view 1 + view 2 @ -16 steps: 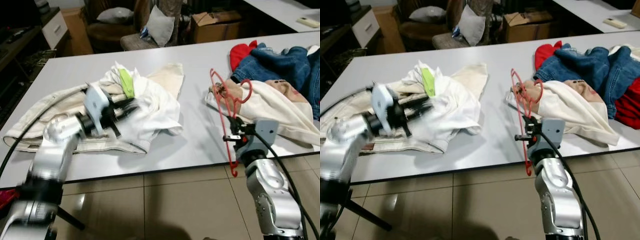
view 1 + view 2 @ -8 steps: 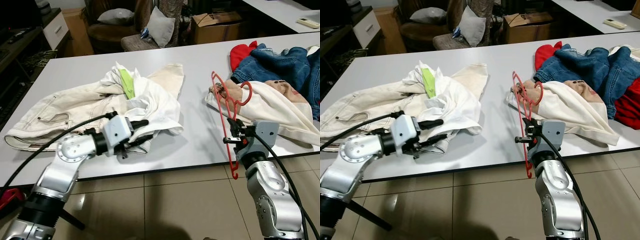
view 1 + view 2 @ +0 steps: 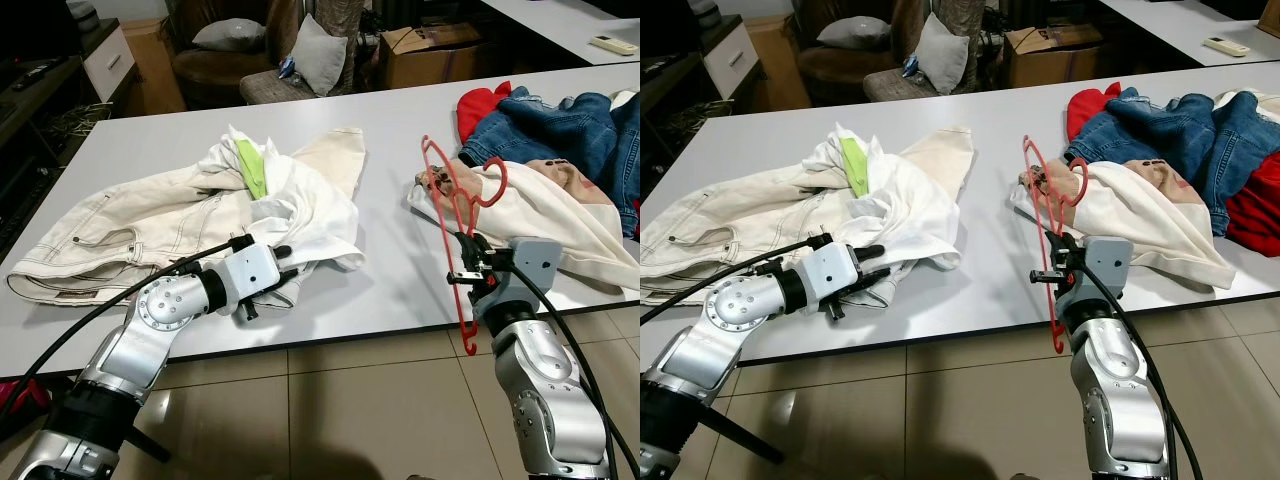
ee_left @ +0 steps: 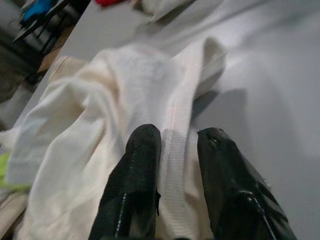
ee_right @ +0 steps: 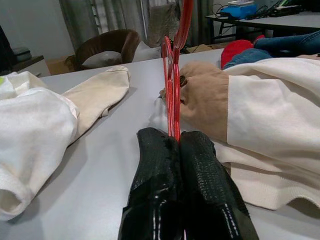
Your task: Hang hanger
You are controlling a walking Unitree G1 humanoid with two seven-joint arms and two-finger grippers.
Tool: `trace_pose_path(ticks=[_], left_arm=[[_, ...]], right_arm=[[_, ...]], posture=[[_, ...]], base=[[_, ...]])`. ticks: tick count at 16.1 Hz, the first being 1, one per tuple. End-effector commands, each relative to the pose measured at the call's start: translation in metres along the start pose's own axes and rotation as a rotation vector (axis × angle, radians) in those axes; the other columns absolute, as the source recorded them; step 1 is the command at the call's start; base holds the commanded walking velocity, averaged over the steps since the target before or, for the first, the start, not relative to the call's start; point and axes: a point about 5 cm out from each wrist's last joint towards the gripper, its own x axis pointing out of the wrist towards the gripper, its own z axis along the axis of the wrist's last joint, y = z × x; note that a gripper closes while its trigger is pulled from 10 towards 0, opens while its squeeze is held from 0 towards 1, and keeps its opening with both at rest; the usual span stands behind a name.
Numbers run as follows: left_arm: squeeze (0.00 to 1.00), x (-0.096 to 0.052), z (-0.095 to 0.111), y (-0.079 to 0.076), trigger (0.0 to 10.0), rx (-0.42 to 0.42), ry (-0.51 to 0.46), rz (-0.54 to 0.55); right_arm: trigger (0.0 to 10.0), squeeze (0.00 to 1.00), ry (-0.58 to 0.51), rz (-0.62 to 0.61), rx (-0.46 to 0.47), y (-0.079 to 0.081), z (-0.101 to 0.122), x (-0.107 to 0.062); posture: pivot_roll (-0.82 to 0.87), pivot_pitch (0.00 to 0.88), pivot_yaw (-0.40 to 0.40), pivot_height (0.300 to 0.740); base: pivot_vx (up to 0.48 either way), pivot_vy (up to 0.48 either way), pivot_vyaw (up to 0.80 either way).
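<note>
I see a red plastic hanger (image 3: 457, 225) standing nearly upright at the table's near edge, hook at 12 o'clock, lower end at 6 o'clock overhanging the floor.

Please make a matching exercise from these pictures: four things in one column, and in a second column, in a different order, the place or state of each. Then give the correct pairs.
Things:
1. hanger
2. white shirt
3. jeans
4. cardboard box

Places or states:
A. on the floor beyond the table
B. its hem between the left gripper fingers
C. held upright, clamped in the right gripper
D. piled at the table's far right, beside red cloth

Pairs: 1-C, 2-B, 3-D, 4-A
</note>
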Motion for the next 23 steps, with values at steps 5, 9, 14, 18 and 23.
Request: trace_pose_path(ticks=[5,9,14,18,23], left_arm=[[0.00,0.001,-0.002,0.010,0.0,0.032,0.034,0.055],[0.00,0.002,0.002,0.012,0.0,-0.011,0.000,0.043],[0.00,-0.006,0.051,0.039,0.0,-0.385,-0.268,-0.023],[0.00,-0.014,0.079,0.078,0.0,-0.429,-0.413,0.113],[0.00,-0.014,0.083,0.097,0.0,-0.239,-0.331,0.295]], right_arm=[[10.0,0.00,-0.005,0.007,0.011,0.002,0.002,-0.002],[10.0,0.00,-0.003,0.005,0.010,0.001,0.002,-0.001],[10.0,0.00,0.004,0.004,0.006,-0.002,0.000,-0.003],[10.0,0.00,0.001,0.012,0.009,-0.002,0.000,-0.005],[10.0,0.00,-0.097,0.367,0.160,0.013,0.025,-0.030]], posture=[[-0.10,0.000,0.121,0.740],[-0.10,0.000,0.119,0.740],[-0.09,0.000,0.111,0.740],[-0.09,0.000,0.116,0.740],[-0.10,0.000,0.129,0.740]], base=[[0.000,0.000,0.00],[0.000,0.000,0.00],[0.000,0.000,0.00],[0.000,0.000,0.00],[0.000,0.000,0.00]])
